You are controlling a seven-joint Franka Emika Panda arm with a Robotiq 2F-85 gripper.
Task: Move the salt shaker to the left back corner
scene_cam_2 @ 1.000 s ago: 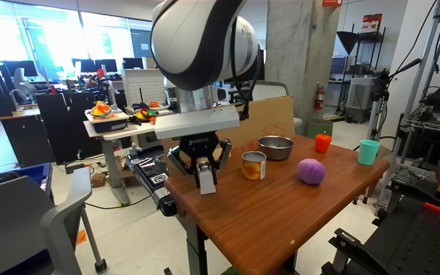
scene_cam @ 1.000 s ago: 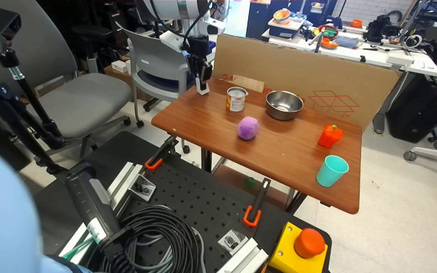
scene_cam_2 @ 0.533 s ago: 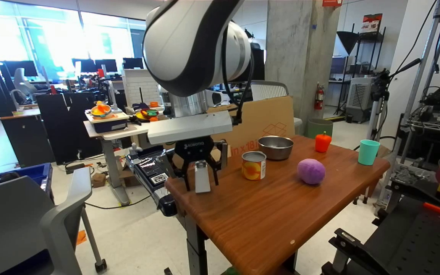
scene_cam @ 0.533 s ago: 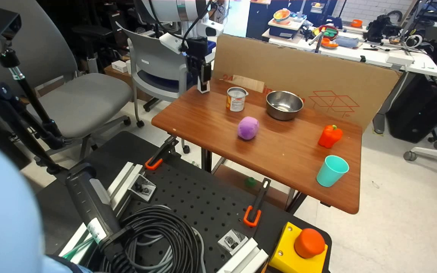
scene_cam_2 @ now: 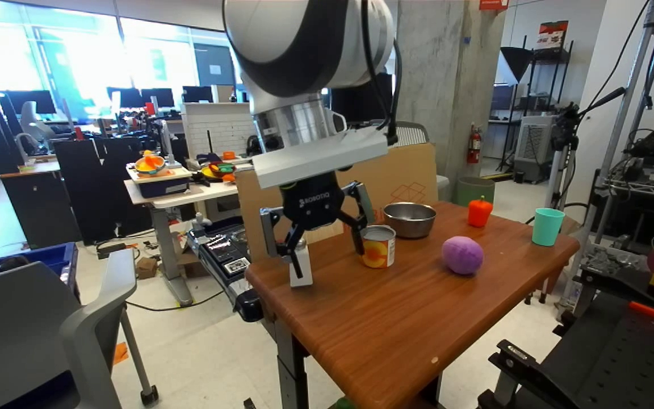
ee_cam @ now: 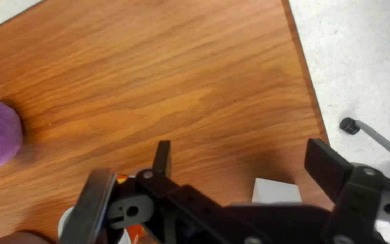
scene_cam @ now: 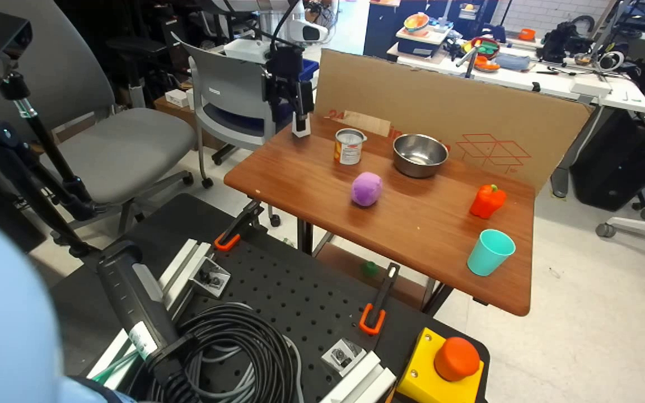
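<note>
Salt shaker point(scene_cam_2: 306, 264) — partly hidden behind the gripper point(scene_cam_2: 328, 264).

arm point(scene_cam_2: 310, 74) reaches from above; hand point(scene_cam_2: 328, 263) tilted, fingers point(ee_cam: 327, 166) spread wide, pointing down.

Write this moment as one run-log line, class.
salt shaker: upright on tabletop near corner, not gripped | gripper: open, contact with shaker unclear | purple ball: apart from gripper

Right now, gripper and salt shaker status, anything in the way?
Gripper open, holding nothing. Salt shaker standing near a table corner. Food can nearby, possible snag, clear of both.
</note>
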